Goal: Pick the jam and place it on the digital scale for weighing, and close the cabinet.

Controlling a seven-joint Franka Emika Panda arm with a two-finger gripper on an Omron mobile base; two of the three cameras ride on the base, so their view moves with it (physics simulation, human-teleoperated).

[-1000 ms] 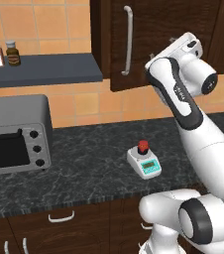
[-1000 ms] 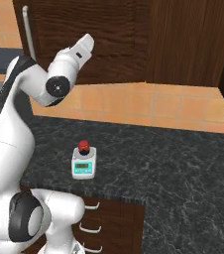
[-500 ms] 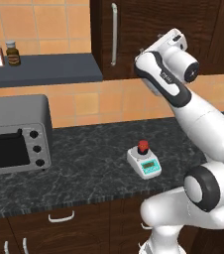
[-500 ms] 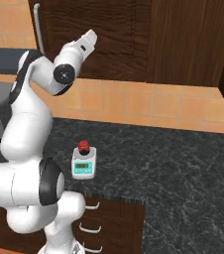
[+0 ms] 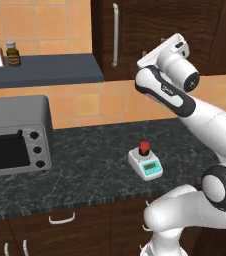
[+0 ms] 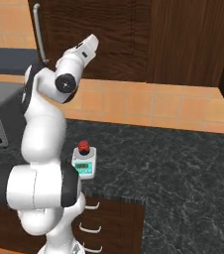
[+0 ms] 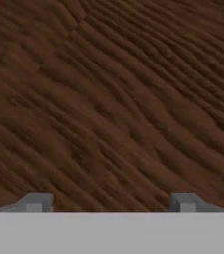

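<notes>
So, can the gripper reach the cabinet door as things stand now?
Probably yes. The gripper, fingers apart and empty, already faces the cabinet wood close up, with nothing between them. The jam sits on the digital scale.

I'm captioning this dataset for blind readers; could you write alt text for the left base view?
The jam sits on the digital scale on a dark counter, while the white arm reaches up to the dark brown cabinet. A grey toaster oven stands left.
</notes>
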